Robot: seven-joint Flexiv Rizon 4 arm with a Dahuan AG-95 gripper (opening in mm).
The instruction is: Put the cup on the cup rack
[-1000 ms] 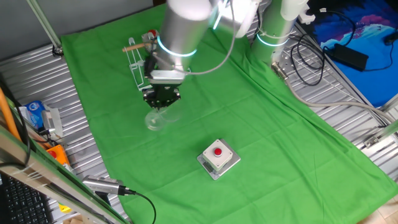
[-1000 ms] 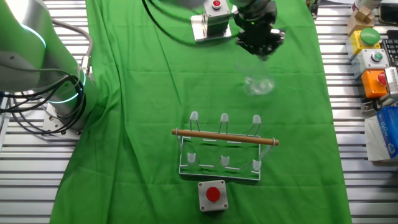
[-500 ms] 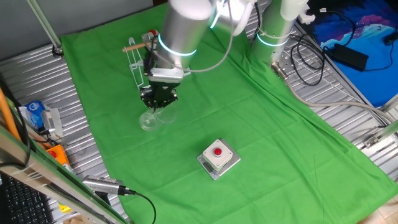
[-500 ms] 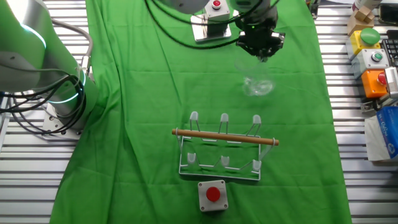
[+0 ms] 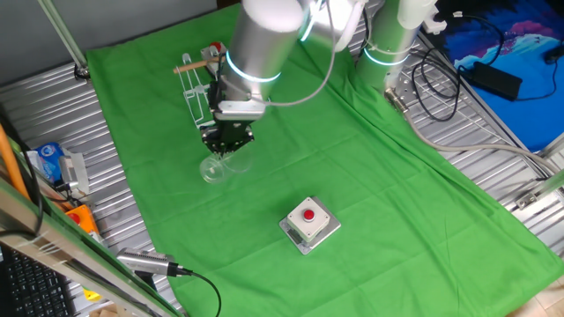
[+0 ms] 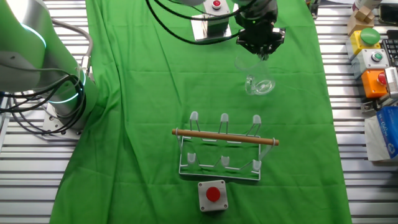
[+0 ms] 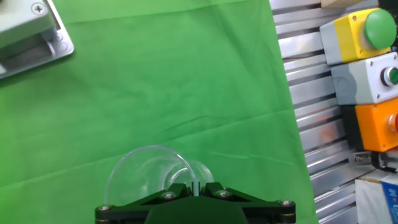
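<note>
Since the earlier frames, the gripper and the cup have not visibly been shifted in either fixed view, and little else has been altered. The gripper is seen pointing down over the green cloth, with its fingers closed on the rim of the cup. In the hand view the gripper is shown with its fingers pressed together over the rim of the clear glass cup, whose round mouth is seen against the green cloth. Whether the cup is resting on the cloth or is held just above it cannot be told. The cup rack is seen standing upright on the cloth, well apart from the cup, with its wooden dowel laid across the top. One grey box with a red button is placed just beside the rack's base, and a second grey button box is seen near the cup on its other side. A stack of coloured button boxes is seen beyond the cloth's edge.
</note>
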